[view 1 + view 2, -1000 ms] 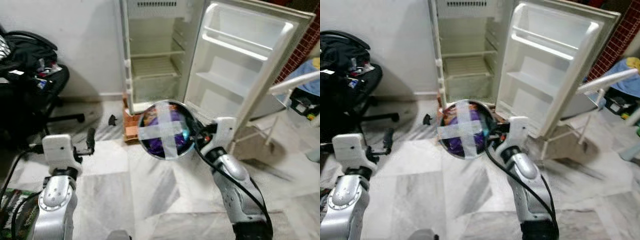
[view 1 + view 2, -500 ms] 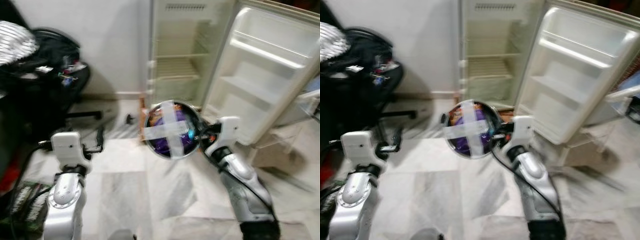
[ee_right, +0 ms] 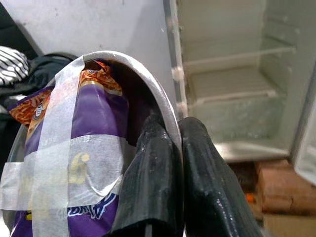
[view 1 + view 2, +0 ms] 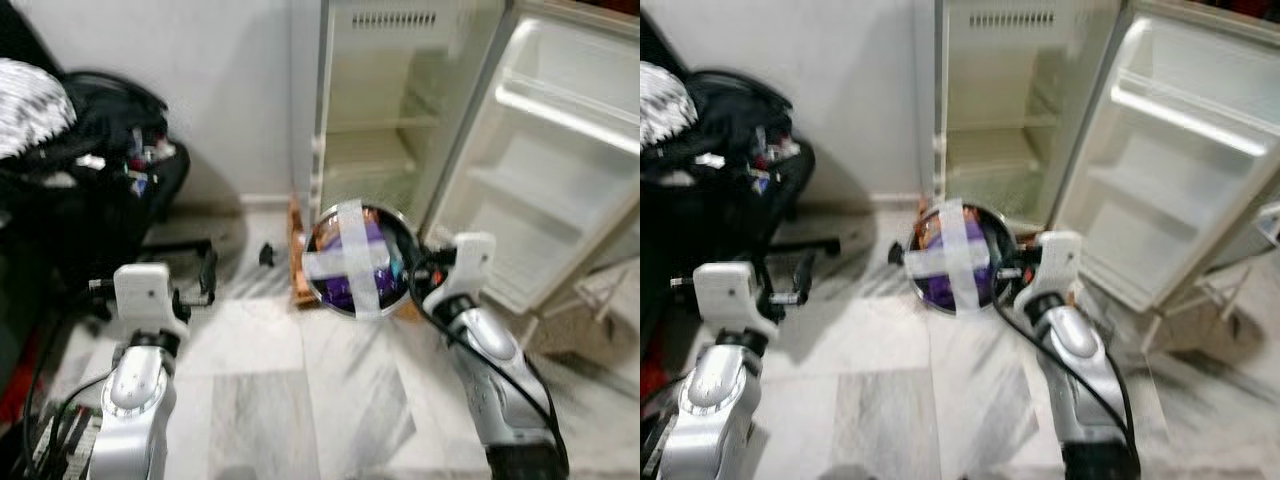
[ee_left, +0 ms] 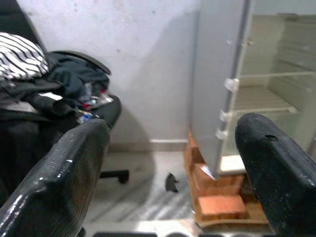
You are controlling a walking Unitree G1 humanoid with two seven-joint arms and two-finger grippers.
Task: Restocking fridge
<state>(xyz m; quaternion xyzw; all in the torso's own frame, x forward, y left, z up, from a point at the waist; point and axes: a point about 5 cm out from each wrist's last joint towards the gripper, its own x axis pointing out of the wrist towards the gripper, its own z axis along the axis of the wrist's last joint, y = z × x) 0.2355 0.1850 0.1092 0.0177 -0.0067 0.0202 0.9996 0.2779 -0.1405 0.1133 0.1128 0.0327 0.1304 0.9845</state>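
A round steel bowl (image 4: 357, 259) holds a purple snack packet (image 3: 89, 148) under a cross of white tape (image 4: 351, 262). My right gripper (image 3: 173, 148) is shut on the bowl's rim, holding it up in front of me. Ahead stands the fridge (image 4: 390, 150), its door (image 4: 560, 170) swung wide to the right and its wire shelves (image 3: 232, 81) bare. My left gripper (image 4: 208, 275) is held at my left side, open with nothing between its fingers (image 5: 64, 182).
The fridge rests on orange bricks (image 5: 217, 205) on the marble floor (image 4: 300, 390). A black office chair (image 4: 110, 170) piled with clothes and a striped cloth (image 5: 19, 54) stands at the left. A small black piece (image 5: 172, 182) lies on the floor by the wall.
The camera has moved closer to the fridge and turned, so the fridge shifted right in view. My right gripper still carries the taped bowl; the left arm keeps its pose.
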